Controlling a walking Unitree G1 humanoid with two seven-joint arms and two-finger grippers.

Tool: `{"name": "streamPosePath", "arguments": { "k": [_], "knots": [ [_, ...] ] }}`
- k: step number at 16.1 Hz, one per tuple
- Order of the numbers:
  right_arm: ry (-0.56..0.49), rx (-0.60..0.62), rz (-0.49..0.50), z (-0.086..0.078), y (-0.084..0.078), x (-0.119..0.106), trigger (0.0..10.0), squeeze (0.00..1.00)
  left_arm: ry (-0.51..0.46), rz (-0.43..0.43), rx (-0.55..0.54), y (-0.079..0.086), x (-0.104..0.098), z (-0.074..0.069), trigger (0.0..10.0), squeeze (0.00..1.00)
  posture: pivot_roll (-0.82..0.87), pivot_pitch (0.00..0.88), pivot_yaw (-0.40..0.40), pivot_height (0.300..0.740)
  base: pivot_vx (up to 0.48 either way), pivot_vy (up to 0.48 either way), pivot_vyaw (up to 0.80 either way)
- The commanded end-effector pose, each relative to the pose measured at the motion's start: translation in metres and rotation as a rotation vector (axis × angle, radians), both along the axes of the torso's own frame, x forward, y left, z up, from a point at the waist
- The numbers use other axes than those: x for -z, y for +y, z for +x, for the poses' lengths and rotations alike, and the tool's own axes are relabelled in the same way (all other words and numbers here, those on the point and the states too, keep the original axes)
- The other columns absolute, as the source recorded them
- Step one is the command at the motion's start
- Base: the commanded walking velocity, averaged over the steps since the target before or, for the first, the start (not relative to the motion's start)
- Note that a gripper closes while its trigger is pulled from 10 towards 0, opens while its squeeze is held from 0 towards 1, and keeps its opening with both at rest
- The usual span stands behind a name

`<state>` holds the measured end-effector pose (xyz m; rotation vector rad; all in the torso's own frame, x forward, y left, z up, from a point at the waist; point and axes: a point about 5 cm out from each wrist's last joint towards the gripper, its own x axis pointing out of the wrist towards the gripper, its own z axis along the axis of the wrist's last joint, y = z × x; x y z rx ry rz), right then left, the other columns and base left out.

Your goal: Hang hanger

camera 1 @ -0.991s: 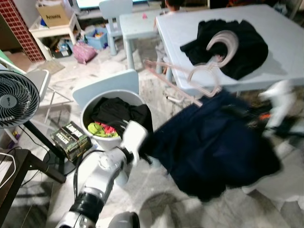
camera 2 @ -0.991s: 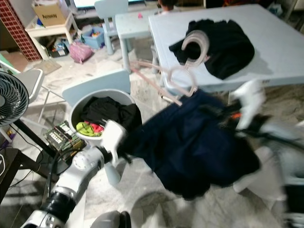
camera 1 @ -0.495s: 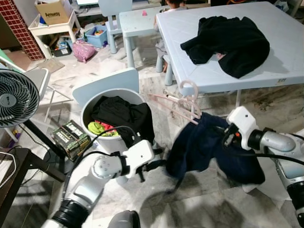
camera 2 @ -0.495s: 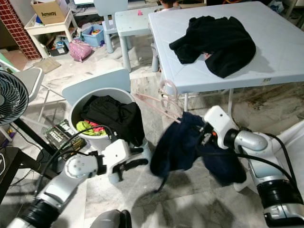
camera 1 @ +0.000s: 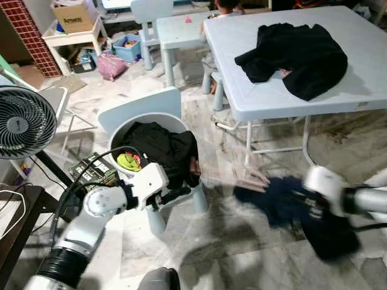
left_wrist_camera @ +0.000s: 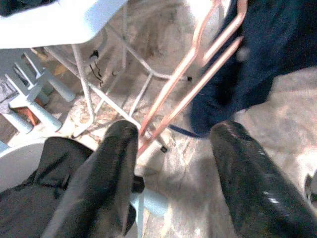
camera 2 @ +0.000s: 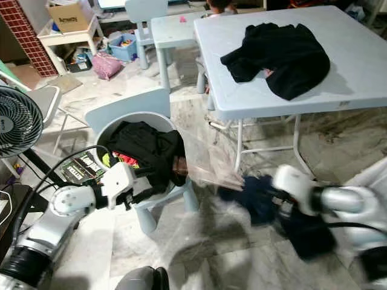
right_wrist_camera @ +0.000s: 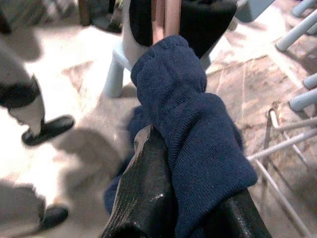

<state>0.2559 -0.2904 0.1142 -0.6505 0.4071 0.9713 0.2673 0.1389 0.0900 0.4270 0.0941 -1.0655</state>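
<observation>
R gripper [right_wrist_camera: 173,198], 4 o'clock, low: fingers clamped on navy garment [camera 1: 284,202]. Pink hanger [left_wrist_camera: 198,74] pokes from garment, blurred. L gripper [left_wrist_camera: 171,163], 8 o'clock: fingers wide apart, nothing held, beside laundry basket [camera 1: 121,124]. Table [camera 1: 363,66], 1 o'clock, far: black clothing [camera 1: 296,48] on top.

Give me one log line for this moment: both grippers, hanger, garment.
left gripper: open, empty, by basket | right gripper: shut on navy garment, low over floor | hanger: pink, with garment, unhung
</observation>
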Motion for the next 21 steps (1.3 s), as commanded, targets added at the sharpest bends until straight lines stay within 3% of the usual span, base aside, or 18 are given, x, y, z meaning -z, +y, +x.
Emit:
{"name": "streamPosePath", "arguments": {
  "k": [1, 4, 8, 9, 12, 14, 21],
  "knots": [
    [-0.052, -0.053, 0.022, 0.006, 0.003, -0.016, 10.0, 0.00, 0.012, 0.012, 0.034, 0.000, 0.003, -0.002, 10.0, 1.00, -0.10, 0.026, 0.081, 0.740, 0.000, 0.000, 0.00],
    [-0.022, -0.144, 0.047, 0.003, 0.012, -0.023, 10.0, 0.00, 0.064, -0.067, 0.051, -0.006, 0.005, -0.005, 10.0, 1.00, -0.10, 0.032, 0.081, 0.740, 0.000, 0.000, 0.00],
    [0.047, -0.258, 0.095, -0.005, 0.025, -0.030, 10.0, 0.00, 0.081, -0.098, 0.068, -0.010, 0.005, -0.004, 10.0, 1.00, -0.11, 0.033, 0.081, 0.740, 0.000, 0.000, 0.00],
    [0.069, -0.290, 0.108, -0.008, 0.029, -0.032, 10.0, 0.00, 0.088, -0.105, 0.089, -0.014, 0.005, -0.004, 10.0, 0.00, -0.11, 0.033, 0.080, 0.740, 0.000, 0.000, 0.00],
    [0.100, -0.324, 0.063, -0.010, 0.026, -0.032, 10.0, 0.00, 0.097, -0.099, 0.156, -0.023, 0.004, -0.005, 10.0, 0.00, -0.11, 0.035, 0.079, 0.740, 0.000, 0.000, 0.00],
    [0.097, -0.347, 0.081, -0.009, 0.030, -0.037, 10.0, 0.00, 0.118, -0.100, 0.190, -0.027, 0.006, -0.005, 0.0, 0.00, -0.12, 0.037, 0.081, 0.740, 0.000, 0.000, 0.00],
    [0.089, -0.427, 0.107, -0.010, 0.038, -0.048, 10.0, 0.00, 0.188, -0.070, 0.300, -0.034, 0.014, -0.007, 0.0, 0.00, -0.13, 0.039, 0.082, 0.740, 0.000, 0.000, 0.00]
  ]
}}
